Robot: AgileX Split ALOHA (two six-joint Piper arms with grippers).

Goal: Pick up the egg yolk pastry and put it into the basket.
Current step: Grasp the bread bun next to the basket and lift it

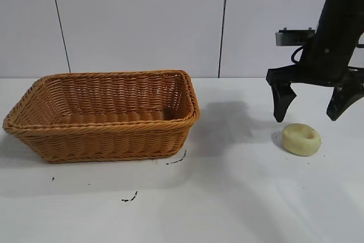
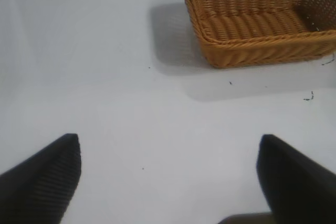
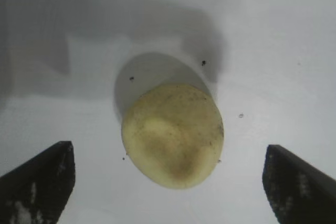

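White tabletop [image 1: 239,197] ran beneath everything, backed by pale wall panels [image 1: 136,21] with thin dark seams. On its right part lay the egg yolk pastry [image 1: 301,139], a small cream-yellow puck with a shallow dimple in its top, resting flat on the surface and casting a soft shadow. From the right wrist view the pastry [image 3: 173,136] showed a browner smudge in its hollow and a few dark specks on and around it.

Just above the pastry hung the right gripper [image 1: 311,105], its two black fingers spread wide, one to either side of the puck and clear of it, tips short of the table. Nothing was held between them.

Well to the left sat the basket [image 1: 102,140], a large rectangular orange-brown wicker piece with flared sides and a braided rim; nothing could be seen inside it. A few small dark marks [image 1: 129,199] dotted the table in front of it.

The left gripper [image 2: 168,174] appeared only in its own wrist view, fingers wide apart over bare table, with the basket [image 2: 252,51] farther off.
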